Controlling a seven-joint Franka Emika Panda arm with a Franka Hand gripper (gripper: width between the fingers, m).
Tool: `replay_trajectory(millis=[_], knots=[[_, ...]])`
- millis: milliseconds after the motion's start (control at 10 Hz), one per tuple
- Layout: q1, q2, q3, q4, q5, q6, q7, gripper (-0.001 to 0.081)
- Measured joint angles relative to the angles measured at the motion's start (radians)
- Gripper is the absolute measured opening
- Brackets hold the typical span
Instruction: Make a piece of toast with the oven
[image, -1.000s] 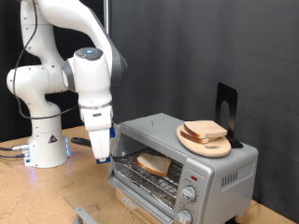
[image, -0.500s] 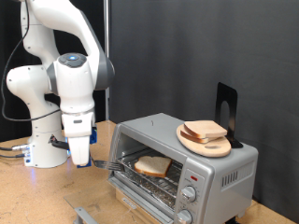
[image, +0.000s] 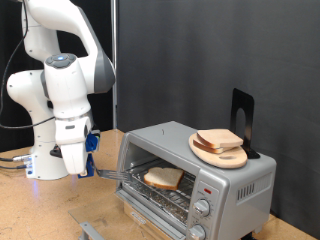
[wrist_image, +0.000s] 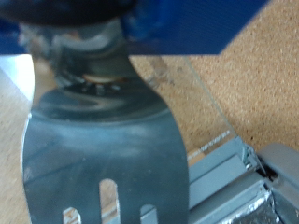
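From the exterior view, my claw (image: 75, 163) hung just off the oven (image: 196, 177), on the side away from its knobs, clenched on a metal spatula (image: 112, 175) whose blade reached toward the open front. The piece of toast (image: 164, 178) lay inside the oven on the wire rack (image: 170, 192). On the oven's top sat a wooden plate (image: 219, 153) stacked with slices. The wrist view showed the slotted spatula (wrist_image: 103, 163) blade in my grip, the oven's corner (wrist_image: 266, 191) beyond.
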Motion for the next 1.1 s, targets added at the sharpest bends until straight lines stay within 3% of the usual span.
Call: replay_trajectory(millis=[300, 600, 900, 1100], knots=[[-0.002, -0.056, -0.064, 0.013, 0.113, -0.034, -0.124, 0.0389], [-0.005, -0.126, -0.111, 0.058, 0.143, -0.139, -0.135, 0.0389], [-0.005, -0.152, -0.115, 0.076, 0.147, -0.177, -0.112, 0.0389], [0.01, -0.151, -0.115, 0.077, 0.223, -0.181, -0.126, 0.0389]])
